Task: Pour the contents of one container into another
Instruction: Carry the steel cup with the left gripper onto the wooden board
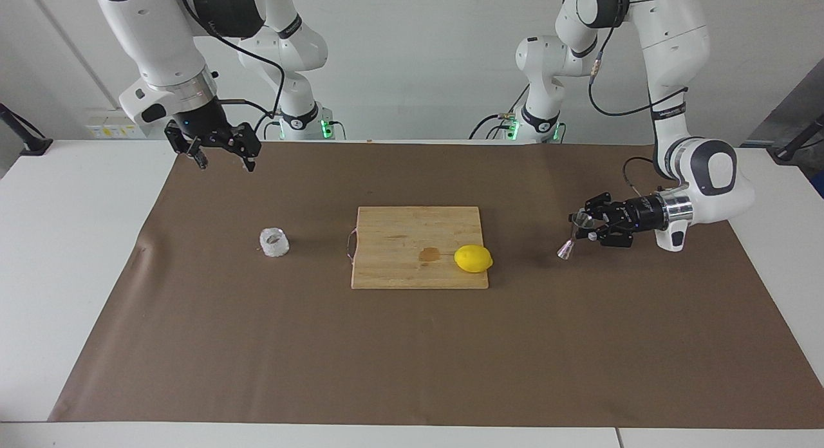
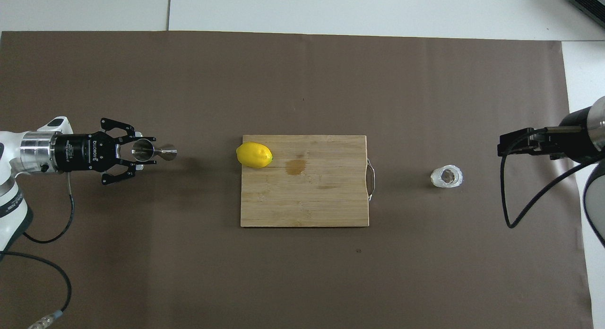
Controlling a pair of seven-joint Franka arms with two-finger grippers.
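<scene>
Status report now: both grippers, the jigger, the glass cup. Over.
Left gripper shut on metal jigger, tilted, off the mat. Right gripper open, waiting in the air. Glass cup upright on the mat, untouched. Nothing in the way.

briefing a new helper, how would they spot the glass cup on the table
Find the wooden cutting board mid-table, then look past its metal handle toward the right arm's end. Standing alone on the brown mat is the glass cup: small, squat, clear whitish and crystal-textured, unlike the yellow lemon.
</scene>
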